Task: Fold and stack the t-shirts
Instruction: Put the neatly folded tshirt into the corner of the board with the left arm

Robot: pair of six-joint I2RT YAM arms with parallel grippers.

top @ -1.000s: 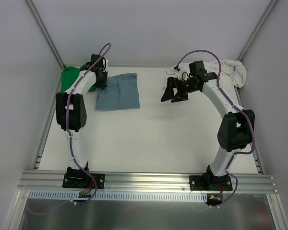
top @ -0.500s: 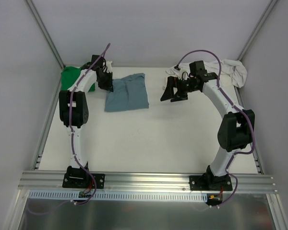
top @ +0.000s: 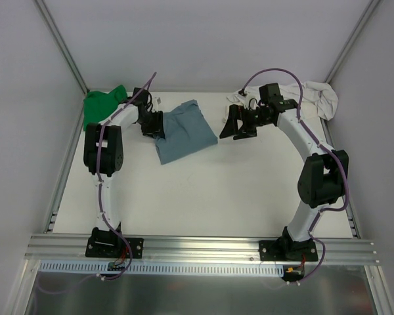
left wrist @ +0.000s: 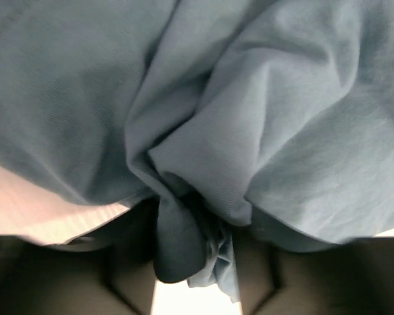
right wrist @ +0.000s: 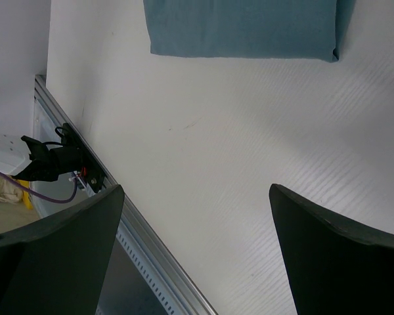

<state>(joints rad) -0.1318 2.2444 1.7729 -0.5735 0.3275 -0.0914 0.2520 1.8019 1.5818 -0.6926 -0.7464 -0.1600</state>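
Green cotton, the green t-shirt (top: 104,105), lies crumpled in a soft heap just left of the left end effector (top: 155,128), which is opening to let go of a bunched edge of the slate-blue t-shirt (top: 186,130). In the left wrist view its fine weave gathers into deep puckered folds between the fingers. The rest of that shirt spreads right of the end effector as a flat, folded, tilted rectangle on the pale matte surface (top: 203,190). The right end effector (top: 234,129) hangs spread wide and empty just right of it. Behind and right of it lies the rumpled cream t-shirt (top: 319,97).
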